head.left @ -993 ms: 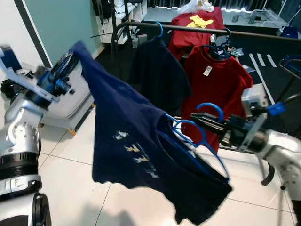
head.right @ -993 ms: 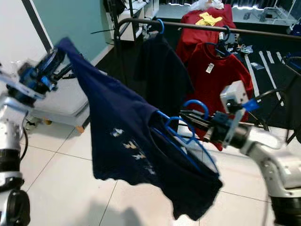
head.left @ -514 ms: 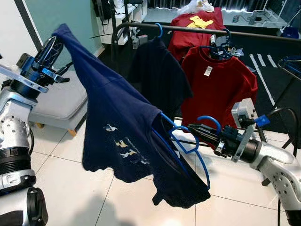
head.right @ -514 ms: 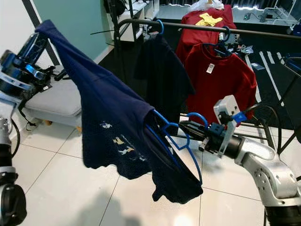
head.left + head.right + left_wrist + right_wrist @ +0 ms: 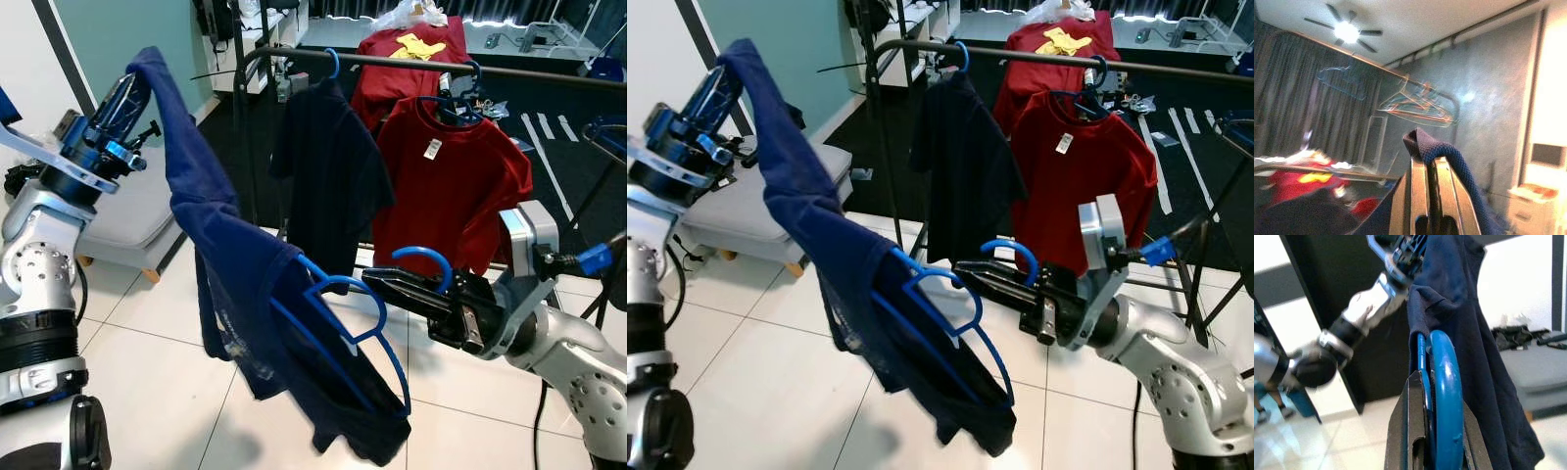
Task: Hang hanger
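A navy blue T-shirt [image 5: 225,284] hangs stretched between my two arms, draped partly over a blue plastic hanger [image 5: 343,323]. My right gripper [image 5: 392,286] is shut on the blue hanger at its hook [image 5: 1444,382], low and right of centre. My left gripper [image 5: 127,93] is raised at the upper left, shut on a corner of the shirt [image 5: 1437,152]. Behind them stands a black clothes rail [image 5: 392,61] with a dark shirt [image 5: 328,176] and a red shirt [image 5: 451,186] on blue hangers.
A grey cushioned bench [image 5: 137,211] stands at the left by the teal wall. Another red garment with yellow print [image 5: 411,44] lies on a surface behind the rail. A second dark rack [image 5: 607,137] stands at the far right. White tiled floor [image 5: 147,352] lies below.
The shirt has slid down and narrowed, baring more of the hanger's blue frame. My right gripper with the hanger has moved left. My left gripper stays raised.
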{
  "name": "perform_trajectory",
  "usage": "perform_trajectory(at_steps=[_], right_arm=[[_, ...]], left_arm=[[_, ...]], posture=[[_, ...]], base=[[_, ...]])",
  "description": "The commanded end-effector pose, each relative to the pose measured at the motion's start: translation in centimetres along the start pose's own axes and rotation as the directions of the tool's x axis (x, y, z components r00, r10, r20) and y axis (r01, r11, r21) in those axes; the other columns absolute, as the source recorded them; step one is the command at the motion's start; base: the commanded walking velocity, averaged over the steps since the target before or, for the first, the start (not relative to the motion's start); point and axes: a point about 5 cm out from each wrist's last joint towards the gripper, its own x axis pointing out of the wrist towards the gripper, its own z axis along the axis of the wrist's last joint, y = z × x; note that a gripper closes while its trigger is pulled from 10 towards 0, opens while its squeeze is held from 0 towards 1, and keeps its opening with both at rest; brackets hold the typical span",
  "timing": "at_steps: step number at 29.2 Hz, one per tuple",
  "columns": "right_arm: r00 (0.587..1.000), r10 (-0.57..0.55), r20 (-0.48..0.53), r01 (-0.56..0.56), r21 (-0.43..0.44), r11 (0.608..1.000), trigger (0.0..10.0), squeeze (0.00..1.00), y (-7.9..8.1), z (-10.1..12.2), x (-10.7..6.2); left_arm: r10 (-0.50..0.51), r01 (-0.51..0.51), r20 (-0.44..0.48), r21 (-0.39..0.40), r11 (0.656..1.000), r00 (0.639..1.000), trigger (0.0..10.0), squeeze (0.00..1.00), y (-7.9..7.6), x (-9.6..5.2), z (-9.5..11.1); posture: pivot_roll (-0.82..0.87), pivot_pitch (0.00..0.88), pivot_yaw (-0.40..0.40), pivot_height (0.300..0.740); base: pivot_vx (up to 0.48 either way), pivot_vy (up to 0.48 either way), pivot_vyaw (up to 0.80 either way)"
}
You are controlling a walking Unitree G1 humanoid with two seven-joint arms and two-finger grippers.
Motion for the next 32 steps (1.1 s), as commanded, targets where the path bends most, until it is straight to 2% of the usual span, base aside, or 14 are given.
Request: perform_trajectory(at_steps=[1, 2, 7, 9, 11, 13, 14, 16, 18, 24, 25, 27, 29, 32], right_arm=[[0.999, 0.02, 0.034, -0.02, -0.009, 1.0, 0.0, 0.0, 0.0, 0.3, 0.6], [1.0, -0.004, -0.012, 0.004, -0.013, 1.0, 0.0, 0.0, -0.4, -0.5, 0.9], [0.985, -0.1, -0.142, 0.095, -0.046, 0.994, 0.0, 0.0, -1.5, -2.6, 1.2], [0.953, -0.19, -0.234, 0.17, -0.105, 0.98, 0.0, 0.0, -2.4, -3.7, 0.9], [0.953, -0.19, -0.234, 0.17, -0.105, 0.98, 0.0, 0.0, -2.4, -3.7, 0.9], [0.903, -0.292, -0.315, 0.254, -0.156, 0.955, 0.0, 0.0, -3.7, -5.1, 0.2], [0.903, -0.292, -0.315, 0.254, -0.156, 0.955, 0.0, 0.0, -3.7, -5.1, 0.2], [0.82, -0.377, -0.43, 0.303, -0.233, 0.924, 0.0, 0.0, -4.8, -6.8, -1.0], [0.779, -0.405, -0.479, 0.309, -0.269, 0.912, 0.0, 0.0, -5.1, -7.4, -1.7], [0.773, -0.439, -0.458, 0.331, -0.3, 0.895, 0.0, 0.0, -5.4, -6.5, -2.7], [0.774, -0.457, -0.438, 0.342, -0.318, 0.884, 0.0, 0.0, -5.5, -5.9, -3.1], [0.779, -0.494, -0.386, 0.371, -0.351, 0.86, 0.0, 0.0, -5.6, -4.1, -4.2], [0.779, -0.494, -0.386, 0.371, -0.351, 0.86, 0.0, 0.0, -5.6, -4.1, -4.2], [0.771, -0.546, -0.328, 0.412, -0.398, 0.82, 0.0, 0.0, -5.7, -2.0, -5.6]], left_arm=[[-0.092, 0.091, -0.022, -0.034, 0.995, 0.996, 7.7, 0.0, -1.6, 0.8, -0.9], [-0.116, 0.115, -0.022, -0.043, 0.992, 0.993, 8.0, 0.0, -2.1, 1.4, -1.1], [-0.116, 0.116, 0.007, -0.03, 0.993, 0.993, 7.8, 0.0, -2.2, 2.7, -0.6], [-0.096, 0.097, 0.041, -0.025, 0.995, 0.995, 7.6, 0.0, -1.9, 3.3, 0.3], [-0.096, 0.097, 0.041, -0.025, 0.995, 0.995, 7.6, 0.0, -1.9, 3.3, 0.3], [-0.06, 0.06, 0.085, -0.006, 0.998, 0.995, 6.9, 0.0, -1.5, 4.0, 1.8], [-0.06, 0.06, 0.085, -0.006, 0.998, 0.995, 6.9, 0.0, -1.5, 4.0, 1.8], [-0.004, 0.001, 0.14, 0.023, 1.0, 0.99, 6.6, 0.0, -0.8, 4.4, 3.6], [0.038, -0.044, 0.167, 0.037, 0.998, 0.985, 6.5, 0.0, -0.2, 4.4, 4.5], [0.143, -0.157, 0.179, 0.07, 0.985, 0.974, 6.1, 0.0, 1.6, 3.5, 5.3], [0.181, -0.198, 0.174, 0.083, 0.977, 0.968, 5.8, 0.0, 2.3, 3.0, 5.5], [0.262, -0.279, 0.157, 0.099, 0.955, 0.952, 6.1, 0.0, 3.7, 1.9, 5.6], [0.262, -0.279, 0.157, 0.099, 0.955, 0.952, 6.1, 0.0, 3.7, 1.9, 5.6], [0.344, -0.356, 0.115, 0.117, 0.927, 0.932, 6.3, 0.0, 5.1, 0.6, 5.2]], posture=[[0.01, 0.079, 0.026, 0.74], [0.01, 0.078, 0.027, 0.74], [0.01, 0.078, 0.029, 0.74], [0.02, 0.078, 0.03, 0.74], [0.02, 0.078, 0.03, 0.74], [0.02, 0.078, 0.034, 0.74], [0.02, 0.078, 0.034, 0.74], [0.02, 0.077, 0.031, 0.74], [0.02, 0.077, 0.031, 0.74], [0.02, 0.075, 0.03, 0.74], [0.01, 0.074, 0.031, 0.74], [0.01, 0.073, 0.032, 0.74], [0.01, 0.073, 0.032, 0.74], [0.0, 0.075, 0.034, 0.74]], base=[[0.0, 0.0, 0.0], [0.0, 0.0, 0.0], [0.0, 0.0, 0.0], [0.0, 0.0, 0.0], [0.0, 0.0, 0.0], [0.0, 0.0, 0.0], [0.0, 0.0, 0.0], [0.0, 0.0, 0.0], [0.0, 0.0, 0.0], [0.0, 0.0, 0.0], [0.0, 0.0, 0.0], [0.0, 0.0, 0.0], [0.0, 0.0, 0.0], [0.0, 0.0, 0.0]])
